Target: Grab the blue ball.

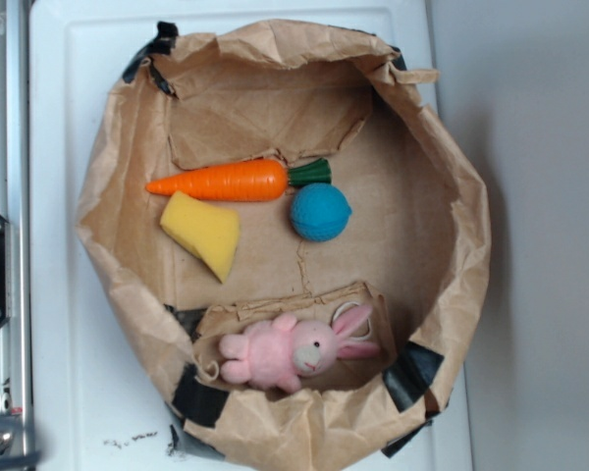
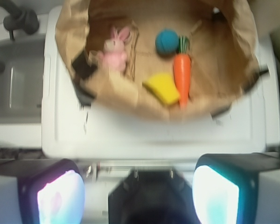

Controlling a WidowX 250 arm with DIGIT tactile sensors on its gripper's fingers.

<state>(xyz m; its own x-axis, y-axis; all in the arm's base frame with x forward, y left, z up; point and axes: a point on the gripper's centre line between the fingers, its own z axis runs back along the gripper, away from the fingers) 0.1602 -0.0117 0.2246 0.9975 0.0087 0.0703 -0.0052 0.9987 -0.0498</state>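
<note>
Well ahead of my claw (image 2: 138, 191), slightly right, the blue ball (image 2: 167, 41) is sitting in the paper bag (image 1: 452, 294) beside the carrot (image 2: 182, 74); I'm holding the jaws spread, gripping nothing.

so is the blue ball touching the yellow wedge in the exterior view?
No: the blue ball lies apart from the yellow wedge, with bare brown paper between them, next to the carrot's green top.
</note>
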